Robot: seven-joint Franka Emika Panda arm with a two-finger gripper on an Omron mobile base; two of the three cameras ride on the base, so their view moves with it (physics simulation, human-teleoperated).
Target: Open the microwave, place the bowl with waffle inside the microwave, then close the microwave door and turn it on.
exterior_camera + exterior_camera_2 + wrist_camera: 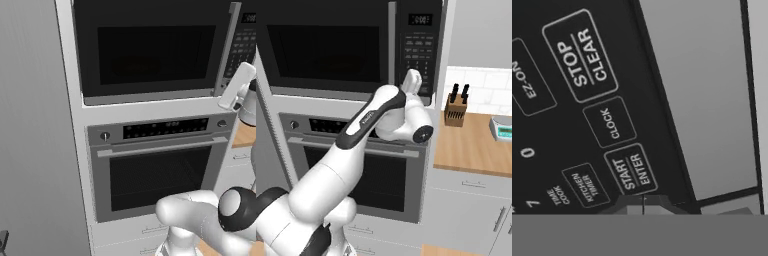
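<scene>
The black microwave (pixel 150 50) (pixel 326 50) sits built in above the oven. Its microwave door (pixel 155 55) is shut, with the grey bar handle (pixel 391 42) upright beside the keypad strip (pixel 418 55). My gripper (pixel 643 205) is shut, its joined fingertips right at the lower edge of the START/ENTER button (pixel 632 170). From the right base, the hand (pixel 412 82) points at the bottom of the keypad. The bowl and the waffle are out of view; the dark window shows nothing inside.
A silver oven (pixel 155 165) with a horizontal handle sits below the microwave. To the right, a wooden counter (pixel 471 145) carries a knife block (pixel 456 107) and a teal scale (pixel 502 127). The STOP/CLEAR button (pixel 582 57) and CLOCK button (pixel 610 122) lie above START.
</scene>
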